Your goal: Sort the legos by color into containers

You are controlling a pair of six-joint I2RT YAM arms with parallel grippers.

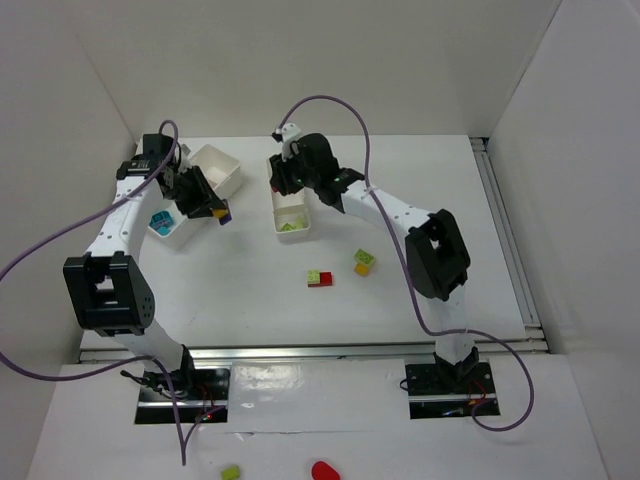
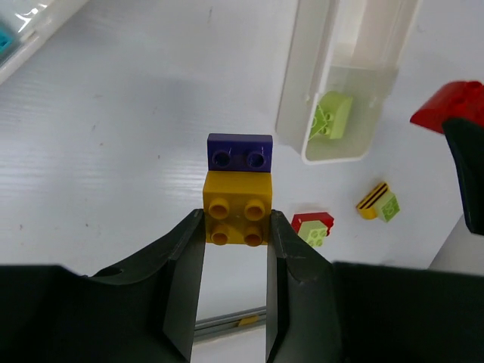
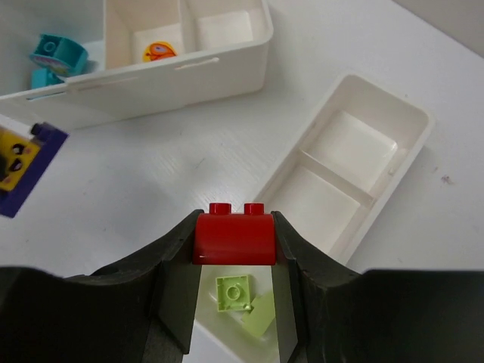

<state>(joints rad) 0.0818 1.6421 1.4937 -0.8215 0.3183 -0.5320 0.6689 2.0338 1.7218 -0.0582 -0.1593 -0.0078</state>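
- Right gripper (image 3: 234, 227) clamped a red plastic brick (image 3: 233, 242) over the narrow white divided tray's (image 3: 412, 132) lime-green bricks (image 3: 233, 293).
- I judged an empty compartment (image 3: 344, 147) the better drop.
- Left gripper (image 2: 236, 219) pinched a yellow-purple brick stack (image 2: 238, 200).

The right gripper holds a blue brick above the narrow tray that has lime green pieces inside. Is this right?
Not quite. The brick in the right gripper is red, not blue, as the right wrist view shows. The rest holds: it is above the narrow tray with lime green pieces inside.
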